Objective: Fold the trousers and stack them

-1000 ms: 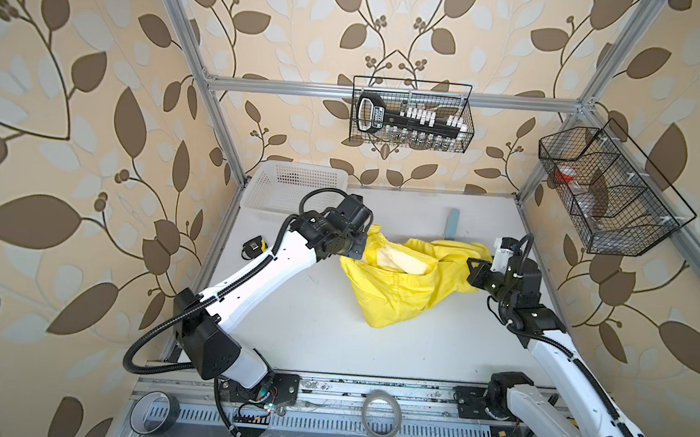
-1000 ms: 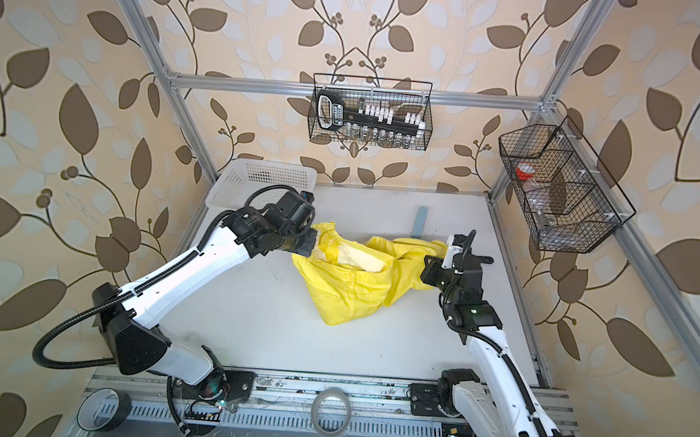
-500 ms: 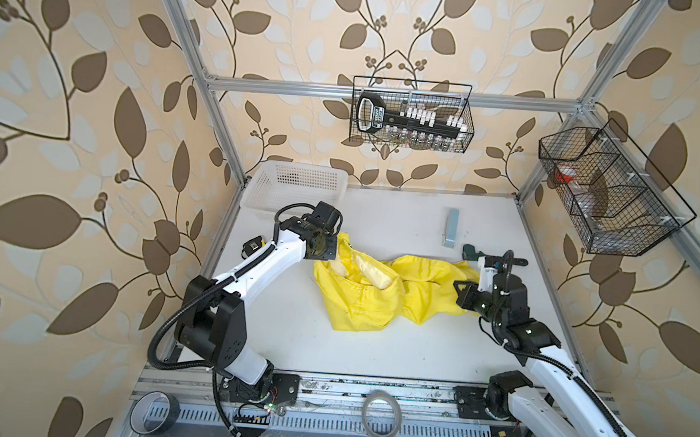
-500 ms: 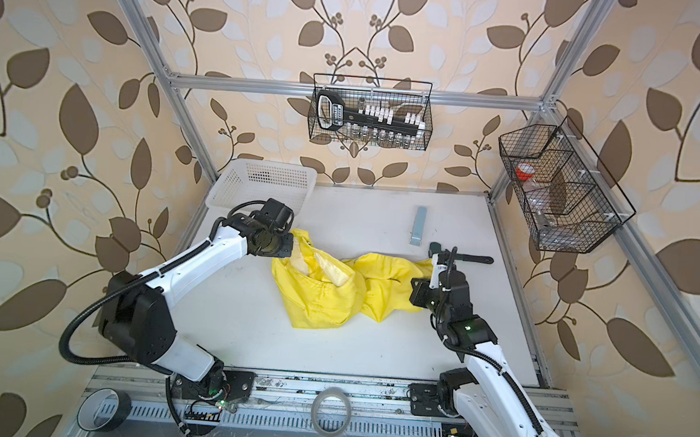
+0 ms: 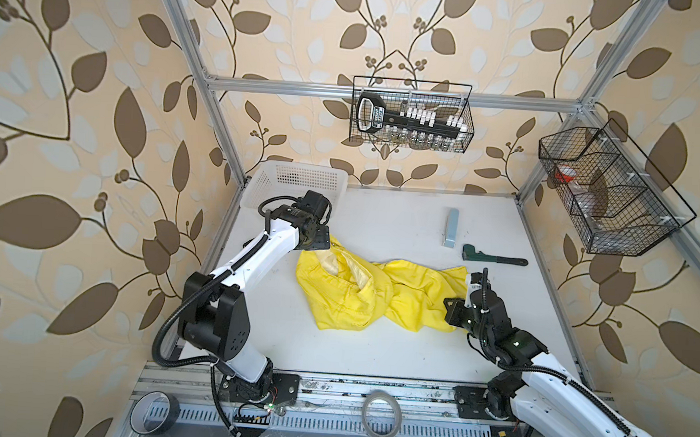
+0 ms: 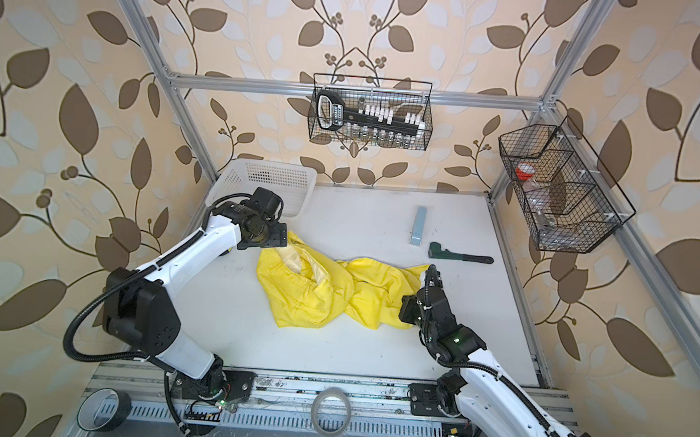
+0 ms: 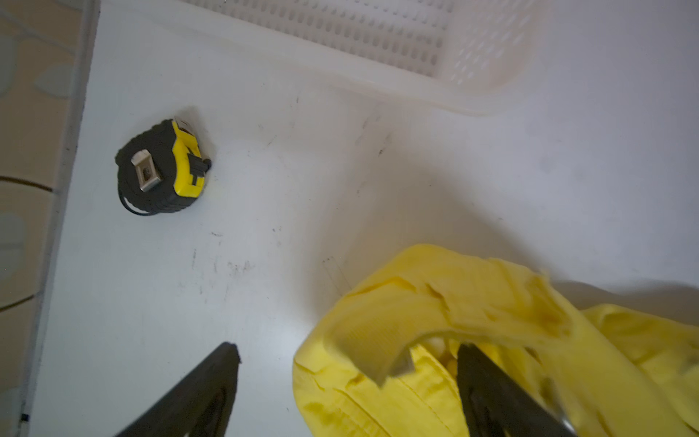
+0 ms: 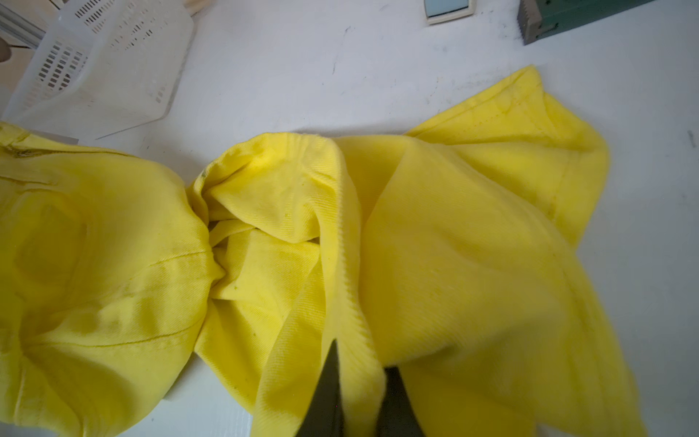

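The yellow trousers lie crumpled on the white table, waist end to the left, in both top views. My left gripper hovers over the waist end with its jaws wide apart; the waistband slumps loose between the fingers. At the trousers' right end, my right gripper has its narrow jaws pinching a fold of yellow cloth. In the top views its fingertips are hidden under the wrist.
A white basket stands at the back left, just behind the left gripper. A tape measure lies by the left edge. A grey-blue block and a green wrench lie at the back right. Two tape rolls sit on the front rail.
Both arms came down, the left moving left and the right forward, laying the trousers on the table. The left gripper opened and let go of the waist end. The right still pinches cloth.
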You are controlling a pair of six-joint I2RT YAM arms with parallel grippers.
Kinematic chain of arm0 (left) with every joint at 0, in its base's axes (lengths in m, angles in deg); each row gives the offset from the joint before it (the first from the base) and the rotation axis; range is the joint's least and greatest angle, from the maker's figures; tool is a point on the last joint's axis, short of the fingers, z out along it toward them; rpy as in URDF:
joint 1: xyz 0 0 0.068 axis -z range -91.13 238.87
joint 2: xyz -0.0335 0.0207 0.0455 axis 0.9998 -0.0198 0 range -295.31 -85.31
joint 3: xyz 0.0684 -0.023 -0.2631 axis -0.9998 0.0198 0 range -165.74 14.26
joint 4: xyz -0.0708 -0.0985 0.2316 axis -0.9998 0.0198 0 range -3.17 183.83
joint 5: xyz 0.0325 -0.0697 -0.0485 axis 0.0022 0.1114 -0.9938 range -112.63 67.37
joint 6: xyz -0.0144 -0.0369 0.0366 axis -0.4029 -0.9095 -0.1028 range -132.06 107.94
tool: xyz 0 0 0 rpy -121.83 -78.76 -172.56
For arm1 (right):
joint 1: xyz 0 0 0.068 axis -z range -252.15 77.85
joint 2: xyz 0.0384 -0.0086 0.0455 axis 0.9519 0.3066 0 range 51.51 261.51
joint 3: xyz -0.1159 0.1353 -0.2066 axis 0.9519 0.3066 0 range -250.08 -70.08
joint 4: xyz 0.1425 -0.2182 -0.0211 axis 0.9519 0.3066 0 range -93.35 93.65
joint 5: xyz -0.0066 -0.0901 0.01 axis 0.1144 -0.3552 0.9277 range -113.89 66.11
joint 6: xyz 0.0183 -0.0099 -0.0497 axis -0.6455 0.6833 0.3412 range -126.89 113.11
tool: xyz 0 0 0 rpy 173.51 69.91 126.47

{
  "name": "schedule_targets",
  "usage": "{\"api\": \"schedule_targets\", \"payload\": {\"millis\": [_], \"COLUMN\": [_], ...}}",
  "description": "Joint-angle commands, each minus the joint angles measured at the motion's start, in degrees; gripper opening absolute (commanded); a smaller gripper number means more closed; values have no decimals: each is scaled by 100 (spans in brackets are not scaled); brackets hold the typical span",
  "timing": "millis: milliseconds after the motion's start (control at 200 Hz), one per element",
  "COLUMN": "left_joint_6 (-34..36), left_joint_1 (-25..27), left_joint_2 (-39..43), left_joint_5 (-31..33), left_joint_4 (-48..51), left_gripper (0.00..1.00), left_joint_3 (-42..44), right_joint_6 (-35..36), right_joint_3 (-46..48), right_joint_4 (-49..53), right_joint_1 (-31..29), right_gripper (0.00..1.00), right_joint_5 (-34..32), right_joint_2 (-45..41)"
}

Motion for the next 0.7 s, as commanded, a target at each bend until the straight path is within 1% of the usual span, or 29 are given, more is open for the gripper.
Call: {"api": "schedule_targets", "payload": {"millis": [0,90,175,245,255,285,345,420,480,520,530,560,600,680,695], "left_joint_6": [-498,-899,-1171,-1315,-1317,-1343,-1436,-1428,-1440,-1426,-1423,-1409,-1394,-1339,-1327], "left_joint_1": [695,1318,1987,2453,2507,2623,2748,2960,3090,3160,3172,3180,3181,3180,3177], "left_joint_2": [806,903,690,454,292,92,-235,-500,-726,-861,-892,-963,-1009,-976,-965], "left_joint_5": [-336,-489,-422,-224,-199,-135,-1,17,1,150,193,310,410,426,438], "left_joint_4": [498,487,478,478,482,541,738,570,548,643,666,754,817,765,772], "left_gripper": [95,96,96,96,96,97,96,94,91,87,85,80,70,49,44], "left_joint_3": [-161,-200,-312,-407,-418,-445,-533,-552,-617,-675,-694,-725,-737,-677,-679], "right_joint_6": [292,541,725,849,861,893,930,911,857,838,838,823,799,666,633], "right_joint_3": [-133,-245,-336,-401,-413,-450,-506,-495,-460,-432,-419,-390,-339,-252,-237], "right_joint_4": [219,370,383,407,416,447,514,591,701,785,807,848,908,1066,1104], "right_joint_1": [470,1008,1471,1768,1801,1881,1917,1919,1913,1913,1912,1913,1916,1909,1909], "right_gripper": [32,42,44,46,47,50,59,70,74,76,78,82,86,90,90], "right_joint_5": [280,532,796,989,1019,1108,1178,1258,1287,1272,1270,1261,1252,1254,1279], "right_joint_2": [-98,-122,-83,-5,-1,11,-29,-120,-209,-280,-300,-370,-455,-579,-599]}}
